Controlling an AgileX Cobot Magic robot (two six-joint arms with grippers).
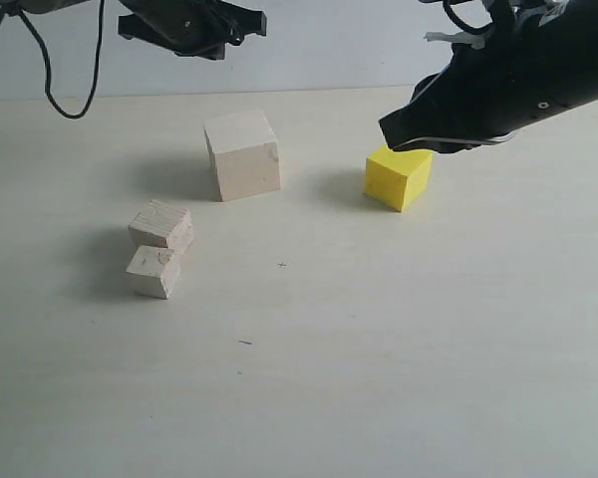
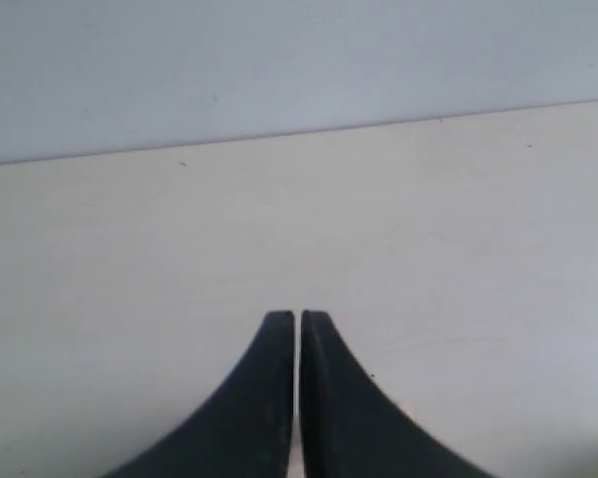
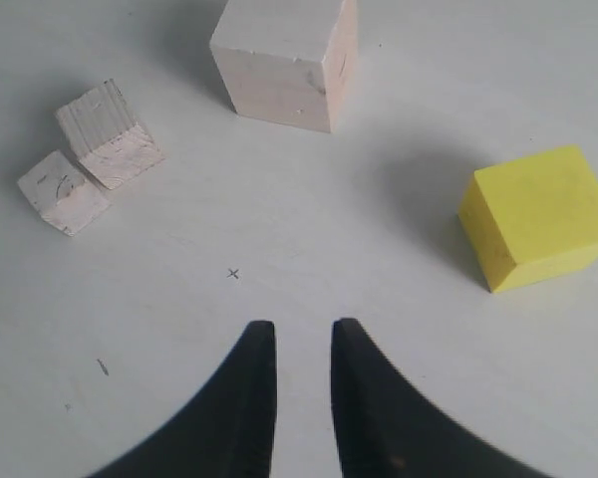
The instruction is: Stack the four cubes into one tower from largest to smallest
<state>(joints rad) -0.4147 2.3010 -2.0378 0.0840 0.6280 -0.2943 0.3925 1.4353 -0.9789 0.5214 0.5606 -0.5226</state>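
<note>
Four cubes stand on the pale table. The large pale wood cube [image 1: 243, 154] [image 3: 284, 60] is at the back middle. The yellow cube [image 1: 399, 176] [image 3: 540, 216] sits to its right. At the left, the striped-grain cube [image 1: 161, 225] [image 3: 108, 134] touches the small chipped cube [image 1: 153, 272] [image 3: 63, 192] in front of it. My right gripper [image 1: 404, 134] [image 3: 302, 329] hovers high in front of the yellow cube, jaws narrowly open with nothing between them. My left gripper [image 2: 298, 317] is shut and empty, raised at the back left. No tower stands.
The left arm [image 1: 194, 28] hangs high over the table's far edge, with a black cable [image 1: 60, 90] looping down beside it. A small pen cross [image 1: 281, 265] marks the table [image 1: 379, 349] in front of the large cube. A white wall runs behind.
</note>
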